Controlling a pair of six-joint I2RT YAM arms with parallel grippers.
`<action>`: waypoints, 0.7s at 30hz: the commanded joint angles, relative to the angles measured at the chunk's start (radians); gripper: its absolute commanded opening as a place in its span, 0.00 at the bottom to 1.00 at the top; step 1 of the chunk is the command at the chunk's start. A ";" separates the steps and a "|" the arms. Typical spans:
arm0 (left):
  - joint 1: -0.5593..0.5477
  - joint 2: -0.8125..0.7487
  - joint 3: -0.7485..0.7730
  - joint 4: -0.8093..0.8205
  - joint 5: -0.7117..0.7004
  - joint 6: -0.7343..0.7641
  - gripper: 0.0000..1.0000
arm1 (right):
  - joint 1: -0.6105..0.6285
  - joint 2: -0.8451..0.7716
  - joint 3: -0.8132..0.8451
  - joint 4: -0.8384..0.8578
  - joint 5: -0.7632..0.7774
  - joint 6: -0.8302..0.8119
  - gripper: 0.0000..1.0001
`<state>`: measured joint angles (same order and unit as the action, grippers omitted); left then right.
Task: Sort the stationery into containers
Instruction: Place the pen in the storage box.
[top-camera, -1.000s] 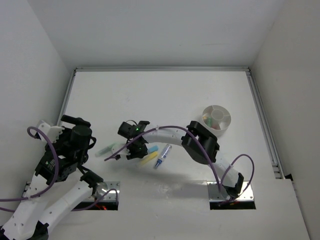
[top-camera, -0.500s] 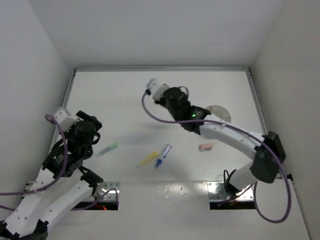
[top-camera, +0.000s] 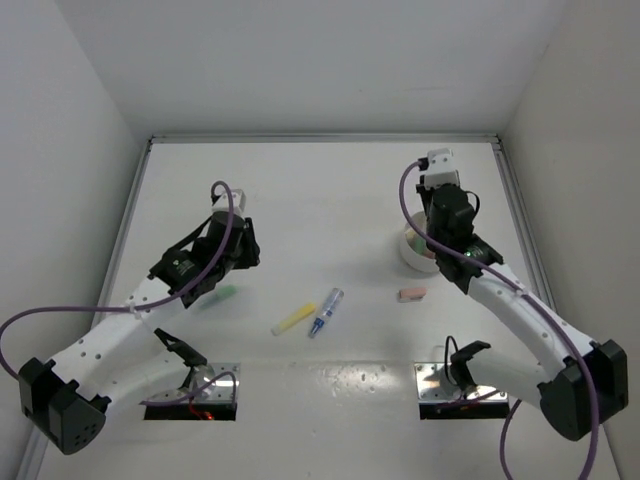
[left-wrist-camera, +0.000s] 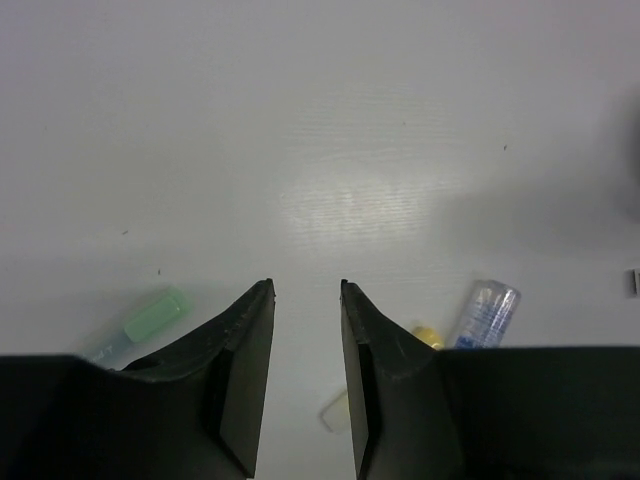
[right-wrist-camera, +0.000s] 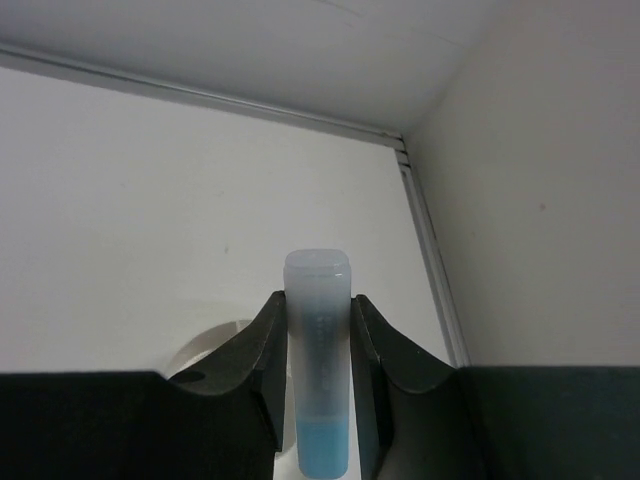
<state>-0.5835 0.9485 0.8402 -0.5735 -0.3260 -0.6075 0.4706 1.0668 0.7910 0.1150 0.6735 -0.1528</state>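
A green highlighter (top-camera: 222, 295) (left-wrist-camera: 155, 315), a yellow one (top-camera: 293, 318) (left-wrist-camera: 428, 335) and a purple-blue pen (top-camera: 325, 311) (left-wrist-camera: 488, 312) lie mid-table, with a pink eraser (top-camera: 411, 294) to their right. My left gripper (top-camera: 238, 250) (left-wrist-camera: 305, 288) hovers high over them, open by a narrow gap with nothing in it. Over at the right, my right gripper (top-camera: 447, 222) (right-wrist-camera: 318, 295) is shut on a blue highlighter (right-wrist-camera: 318, 350) and hangs above the round white bowl (top-camera: 412, 250) (right-wrist-camera: 215, 340), hiding most of it.
The table's raised metal edge (top-camera: 520, 230) runs close beside the bowl on the right, with the white side wall (right-wrist-camera: 540, 200) behind it. Two square metal base plates (top-camera: 465, 388) sit at the near edge.
My right arm lifted the blue highlighter from mid-table and swung it right to above the bowl. My left arm reached in from the left, its jaws narrowing.
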 joint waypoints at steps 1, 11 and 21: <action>-0.006 -0.020 0.005 0.073 0.065 0.058 0.38 | -0.081 0.036 -0.038 0.153 0.087 0.077 0.00; -0.006 -0.030 -0.004 0.084 0.085 0.058 0.40 | -0.204 0.111 -0.160 0.394 -0.023 0.107 0.00; -0.006 -0.028 -0.013 0.084 0.085 0.058 0.41 | -0.254 0.249 -0.211 0.672 -0.144 0.125 0.00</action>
<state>-0.5838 0.9386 0.8276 -0.5148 -0.2501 -0.5583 0.2340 1.3045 0.5678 0.6228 0.5846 -0.0624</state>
